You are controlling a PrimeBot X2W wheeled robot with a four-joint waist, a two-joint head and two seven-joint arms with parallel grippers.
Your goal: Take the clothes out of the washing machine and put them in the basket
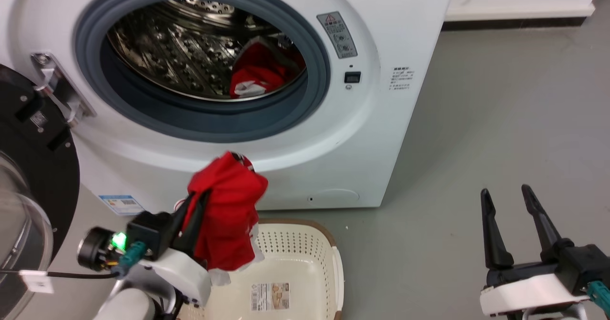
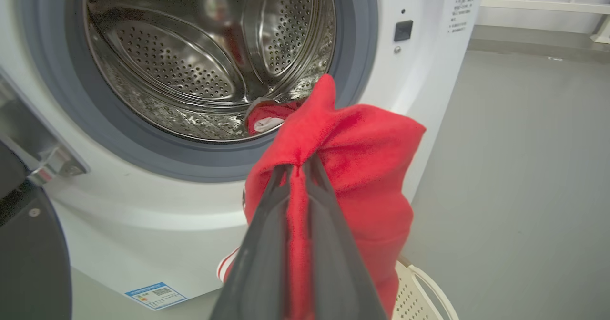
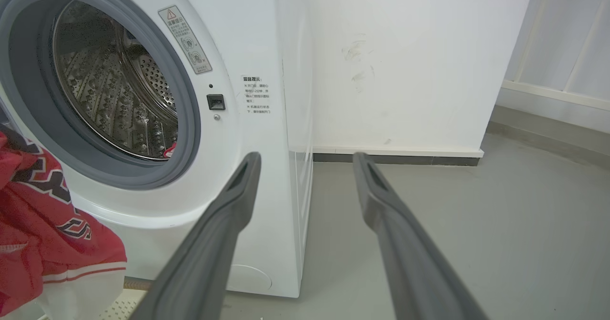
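Clamped red garment in left gripper, hanging over basket at six o'clock. Showed second garment in washing machine drum at twelve. Held right gripper spread, empty, at four. Risked trailing cloth catching the rim and sliding onto floor.

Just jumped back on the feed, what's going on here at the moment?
The left gripper is shut on a red garment and holds it in front of the washing machine, hanging over the left part of the basket. A second garment, also red, lies inside the drum. The right gripper is open and empty, off to the right above the floor.
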